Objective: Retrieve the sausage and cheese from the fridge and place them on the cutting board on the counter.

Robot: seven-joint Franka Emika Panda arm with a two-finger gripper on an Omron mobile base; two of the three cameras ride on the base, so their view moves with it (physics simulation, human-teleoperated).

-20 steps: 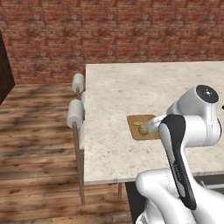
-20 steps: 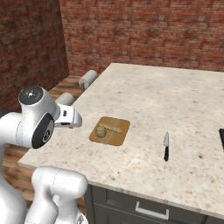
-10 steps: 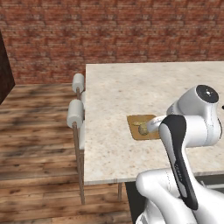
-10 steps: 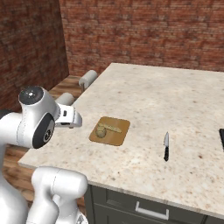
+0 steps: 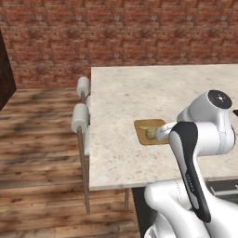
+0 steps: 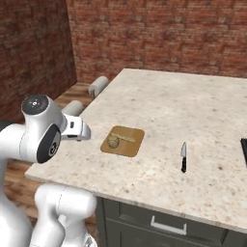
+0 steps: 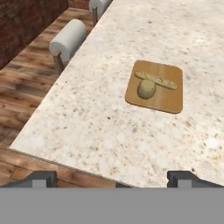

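The cheese sits on the cutting board, a rounded yellowish-tan lump near the board's 9 o'clock edge in the hand view. Just beside it, at its 1 o'clock and touching or nearly touching, lies a long pale tan piece with darker flecks, stretched slantwise across the board's upper half; whether this is the sausage cannot be told, since its colour is not reddish. In the right base view the cheese lies toward the board's near left corner, and in the left base view the cheese shows near the board's middle, partly behind the arm.

The board lies flat on the counter, not far from the slab's edge. Two white stools stand along the counter's side at 10 o'clock from the board in the hand view. A black-handled knife lies on the counter well apart from the board, at its 3 o'clock in the right base view.

The gripper hangs above the counter's near edge, at 6 o'clock from the board, its two dark fingertips spread wide with nothing between them.
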